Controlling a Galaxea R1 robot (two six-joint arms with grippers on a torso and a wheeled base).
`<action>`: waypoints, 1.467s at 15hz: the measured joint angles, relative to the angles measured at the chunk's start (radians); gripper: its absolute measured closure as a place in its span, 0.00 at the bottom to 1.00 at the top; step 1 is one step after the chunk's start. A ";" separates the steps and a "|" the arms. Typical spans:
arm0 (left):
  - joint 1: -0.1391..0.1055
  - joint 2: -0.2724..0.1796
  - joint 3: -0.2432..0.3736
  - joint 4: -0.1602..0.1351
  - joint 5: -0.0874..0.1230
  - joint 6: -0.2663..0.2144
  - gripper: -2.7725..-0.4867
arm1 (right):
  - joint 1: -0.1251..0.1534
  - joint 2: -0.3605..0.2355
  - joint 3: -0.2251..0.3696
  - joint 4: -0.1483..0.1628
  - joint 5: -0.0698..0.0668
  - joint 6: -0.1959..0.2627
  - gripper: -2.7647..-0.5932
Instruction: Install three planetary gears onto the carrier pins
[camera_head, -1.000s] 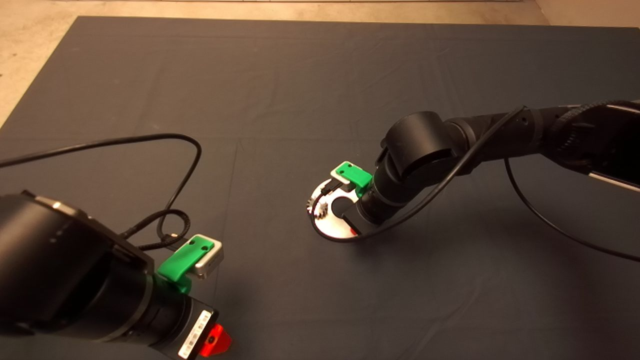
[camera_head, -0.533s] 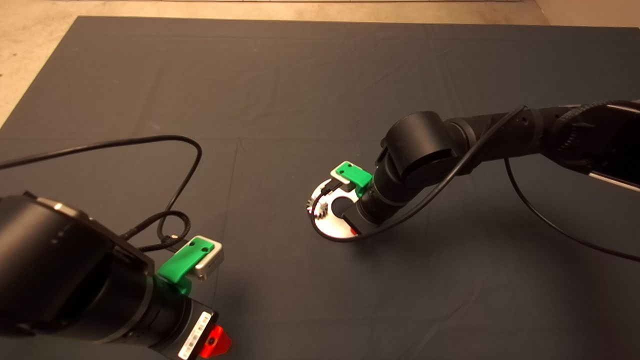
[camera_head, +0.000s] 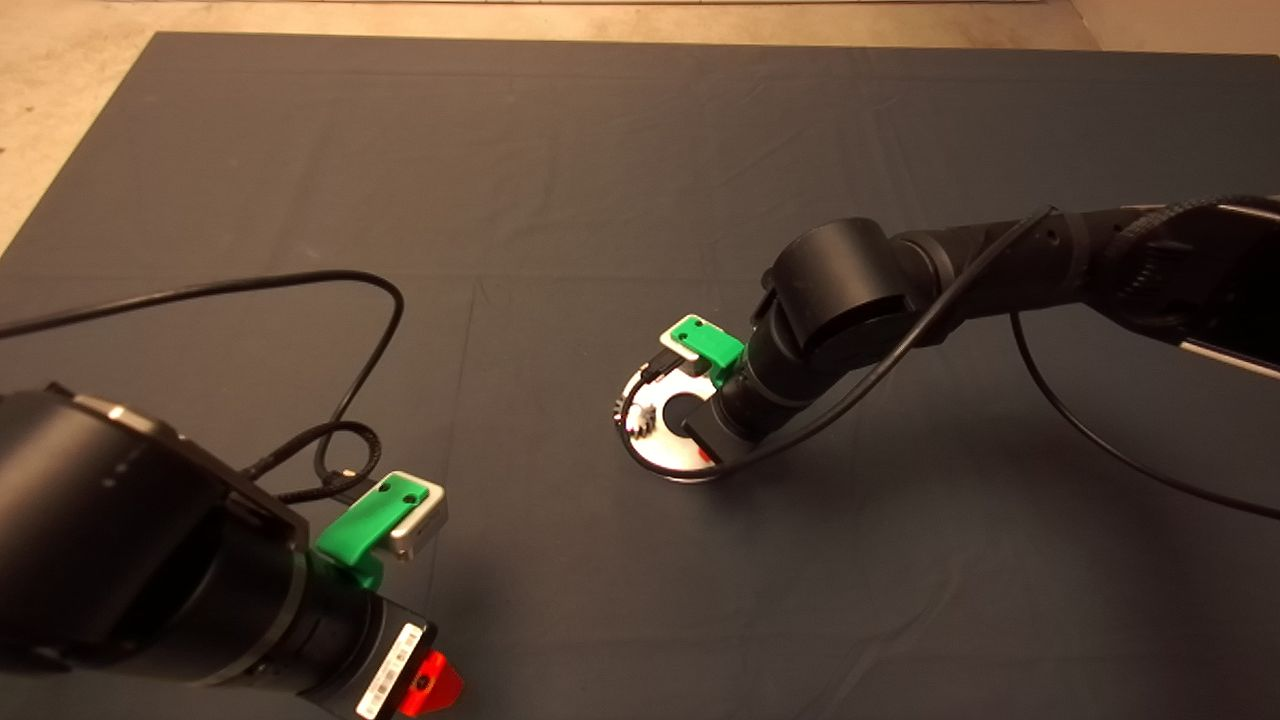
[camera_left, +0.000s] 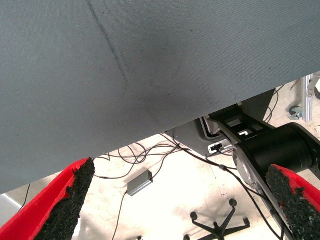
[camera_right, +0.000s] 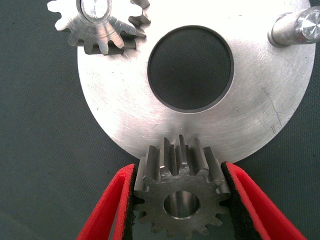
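One gear (camera_right: 181, 197) sits clamped in the right tool (camera_right: 181, 200) above the dark mat (camera_head: 600, 180); left tool (camera_left: 185, 200) open.

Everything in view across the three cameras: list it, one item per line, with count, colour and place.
planetary gears: two seen, dark grey; one seated on a pin, one clamped between the right gripper's pads over the disc's edge
carrier pins: two seen, silver; one inside the seated gear, one bare
carrier disc: one, shiny silver with a large central hole, mid-mat
mat: one, dark grey, covering the table
floor clutter: cables, small grey box, chair base, beyond the mat edge
right gripper: black with red fingers, over the disc, holding a gear
left gripper: red fingers spread, parked at the mat's lower left
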 joint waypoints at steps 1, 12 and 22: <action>0.000 0.000 0.000 0.000 0.000 0.000 0.13 | 0.000 0.000 0.000 -0.001 0.000 0.000 0.79; 0.000 0.000 0.000 0.000 0.000 0.000 0.13 | 0.021 0.016 0.000 -0.008 0.000 0.000 0.79; 0.000 0.000 0.000 0.000 0.000 0.000 0.13 | 0.020 0.016 -0.014 -0.007 0.000 0.001 0.79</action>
